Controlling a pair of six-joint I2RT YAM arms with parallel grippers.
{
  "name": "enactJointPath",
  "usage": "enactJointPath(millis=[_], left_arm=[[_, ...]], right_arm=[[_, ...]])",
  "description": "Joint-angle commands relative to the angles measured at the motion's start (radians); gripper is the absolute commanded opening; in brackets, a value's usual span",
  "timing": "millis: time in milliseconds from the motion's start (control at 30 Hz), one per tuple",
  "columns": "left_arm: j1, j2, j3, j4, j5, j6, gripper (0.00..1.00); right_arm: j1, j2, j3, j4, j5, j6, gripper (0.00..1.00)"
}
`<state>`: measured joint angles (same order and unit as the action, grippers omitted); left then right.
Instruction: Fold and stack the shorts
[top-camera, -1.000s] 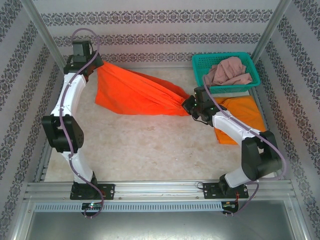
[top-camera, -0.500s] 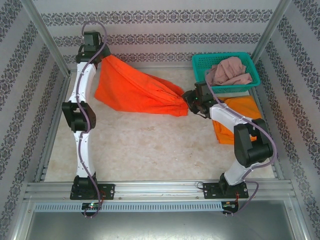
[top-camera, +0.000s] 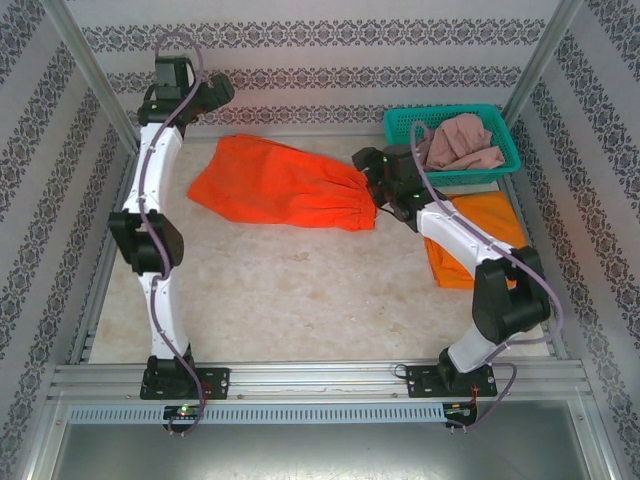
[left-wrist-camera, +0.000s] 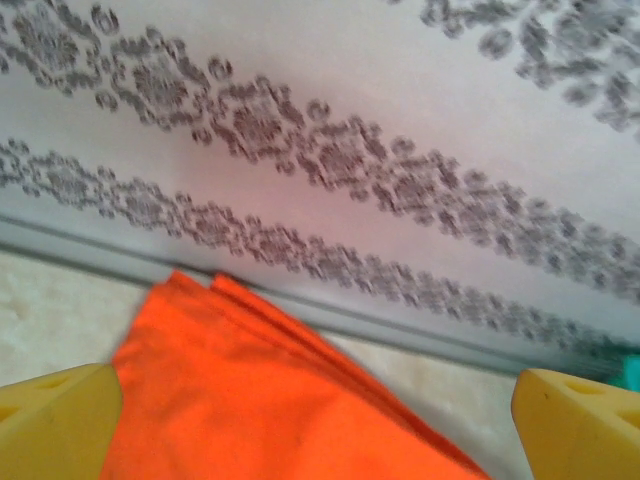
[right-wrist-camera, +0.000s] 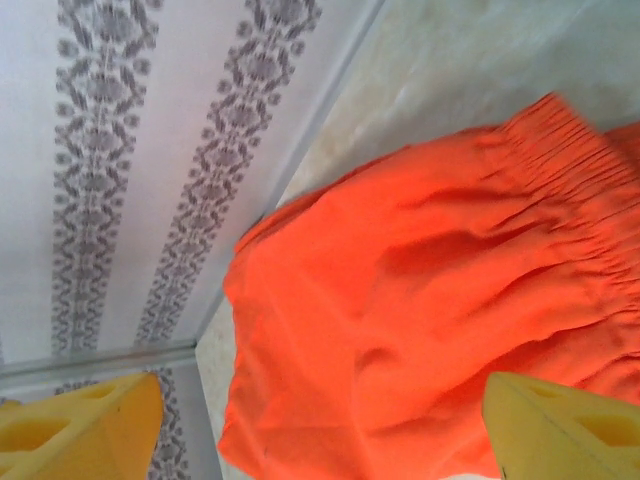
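Observation:
The red-orange shorts (top-camera: 280, 185) lie spread on the table, gathered waist toward the right. My left gripper (top-camera: 218, 92) hangs open above their far left corner, near the back wall. In the left wrist view the folded orange cloth (left-wrist-camera: 270, 400) lies below the open left gripper (left-wrist-camera: 318, 425), free of its fingertips (left-wrist-camera: 55, 425). My right gripper (top-camera: 365, 165) stands open by the waistband (right-wrist-camera: 560, 160), with the cloth loose beneath the open right gripper (right-wrist-camera: 320, 430). The yellow-orange shorts (top-camera: 480, 235) lie folded at the right, partly under my right arm. The dusty pink shorts (top-camera: 460, 140) sit crumpled in the basket.
A teal mesh basket (top-camera: 398, 125) stands at the back right corner. Patterned walls close in the back and sides, with metal posts at the corners. The pale tabletop (top-camera: 300, 290) stretches bare toward the near rail.
Both grippers have opened and let go of the red-orange shorts, which dropped from a stretched, lifted hold to lie on the table. The left gripper rose toward the wall; the right drew back.

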<state>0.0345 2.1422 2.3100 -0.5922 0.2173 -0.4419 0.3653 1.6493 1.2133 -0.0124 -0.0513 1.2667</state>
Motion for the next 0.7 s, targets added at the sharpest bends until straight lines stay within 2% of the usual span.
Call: enactJointPath(millis=[0, 67, 233, 467, 667], left_arm=[[0.003, -0.129, -0.324, 0.216, 0.101, -0.059, 1.0], [0.003, -0.184, -0.501, 0.34, 0.098, -0.077, 1.0], [0.002, -0.201, -0.765, 0.547, 0.102, -0.106, 1.0], [0.007, -0.099, -0.88, 0.63, 0.097, -0.12, 1.0], [0.023, -0.11, -0.984, 0.611, 0.039, -0.123, 1.0]], right_arm=[[0.02, 0.136, 0.098, -0.047, -0.115, -0.086, 0.83], [0.027, 0.216, 0.175, -0.088, -0.171, -0.112, 0.84], [0.029, 0.325, 0.263, -0.131, -0.188, -0.175, 0.84], [0.009, 0.373, 0.222, -0.144, -0.176, -0.203, 0.84], [-0.003, 0.366, 0.143, -0.14, -0.182, -0.216, 0.84]])
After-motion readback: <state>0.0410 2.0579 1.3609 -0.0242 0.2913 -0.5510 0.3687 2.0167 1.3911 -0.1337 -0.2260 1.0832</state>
